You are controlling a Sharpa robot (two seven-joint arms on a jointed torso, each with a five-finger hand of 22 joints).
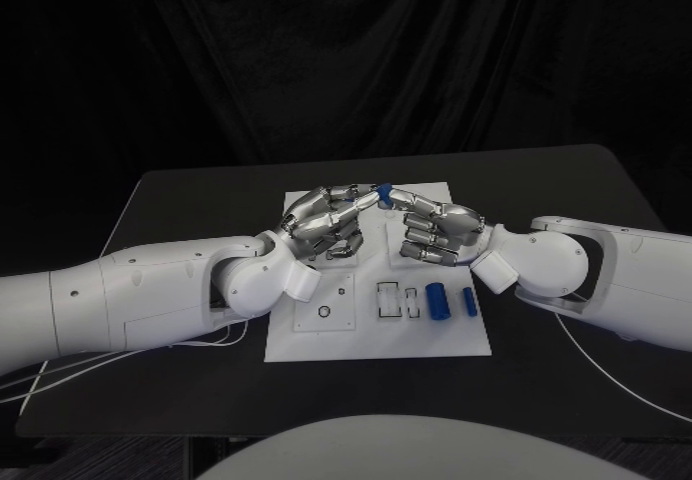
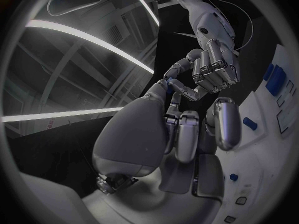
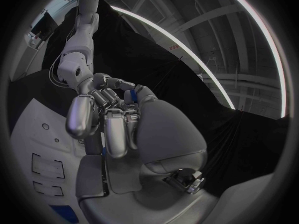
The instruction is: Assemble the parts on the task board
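Above the far half of the white task board my two hands meet fingertip to fingertip. A small blue part sits between them, pinched by the left hand from one side and the right hand from the other. The other fingers of both hands are curled in. The left wrist view shows the same blue part where my left thumb meets the right hand. Two blue cylinders lie side by side on the board's right part, near the right forearm.
Rectangular outlines and a small round hole mark the board's near middle. Small blue pieces stand on the board below the two hands. The black table runs round the board; cables trail off both near corners.
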